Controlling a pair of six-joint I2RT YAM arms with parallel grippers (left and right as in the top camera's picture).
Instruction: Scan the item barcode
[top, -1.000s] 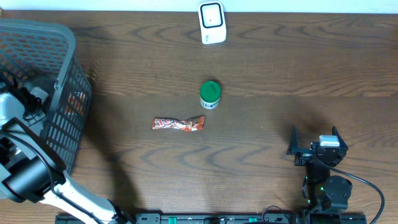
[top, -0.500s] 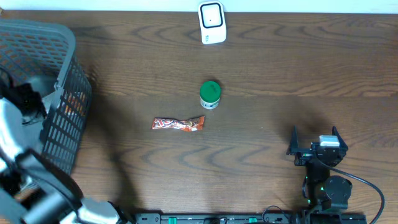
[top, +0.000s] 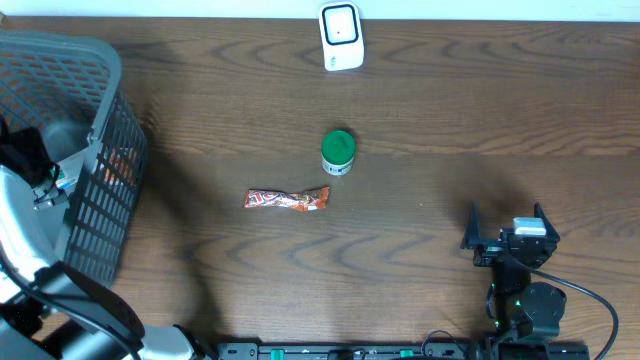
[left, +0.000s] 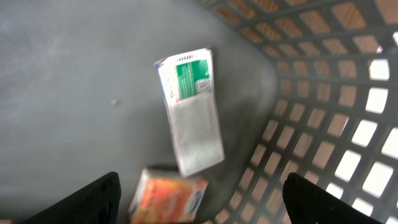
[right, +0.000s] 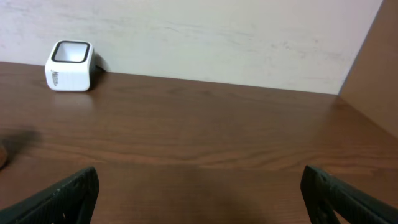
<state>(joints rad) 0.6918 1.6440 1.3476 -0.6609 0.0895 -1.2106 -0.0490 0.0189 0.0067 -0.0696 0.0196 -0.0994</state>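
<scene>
My left gripper (left: 202, 208) hangs inside the grey basket (top: 100, 60), open, with nothing between its fingers. Below it a white packet with a green label (left: 189, 109) lies loose on the basket floor, a little blurred. An orange box (left: 168, 199) sits beside it, right under the jaws. From overhead the left gripper (top: 35, 165) shows over the basket's middle. The white scanner (top: 341, 37) stands at the table's far edge, also in the right wrist view as the scanner (right: 69, 65). My right gripper (top: 505, 225) rests open near the front right, the gripper (right: 199, 196) empty over bare wood.
A green-lidded jar (top: 338, 152) and a red snack wrapper (top: 287, 199) lie mid-table. The basket's lattice wall (left: 311, 93) rises close on the left gripper's right side. A pale wall runs behind the scanner.
The left arm has shifted over the basket, and its jaws now stand apart with the white packet loose below them. The right arm has not moved.
</scene>
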